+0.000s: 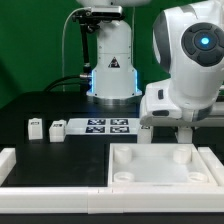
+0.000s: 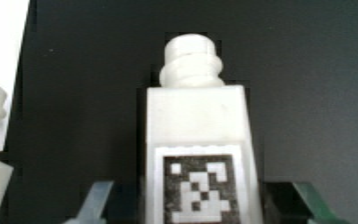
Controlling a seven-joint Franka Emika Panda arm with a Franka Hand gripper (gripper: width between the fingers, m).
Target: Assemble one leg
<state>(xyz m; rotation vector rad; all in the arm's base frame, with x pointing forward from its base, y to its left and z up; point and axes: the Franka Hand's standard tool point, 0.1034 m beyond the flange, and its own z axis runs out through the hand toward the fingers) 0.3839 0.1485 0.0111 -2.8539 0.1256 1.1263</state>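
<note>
Black counter [image 1: 60, 105] all round, green cloth behind. At the exterior view's right, big white arm [image 1: 190, 60] reaching down over the far rim of the white tabletop [image 1: 160, 170]. Below it, the tool [image 2: 197, 188], seen best in the wrist view: closed to the width of the leg [image 2: 197, 120], one dark finger [image 2: 105, 202] close against each side. Holds the leg with its marker tag facing the wrist camera and its threaded peg end pointing away from the fingers, dark counter behind. Cannot make out the held leg in the exterior view. Toward the exterior view's left, marker board [image 1: 105, 126] flat on the counter; left of it, two loose legs [image 1: 57, 128] [image 1: 35, 127], near each other but apart. White border pieces [image 1: 12, 160] along the left and near edges.
</note>
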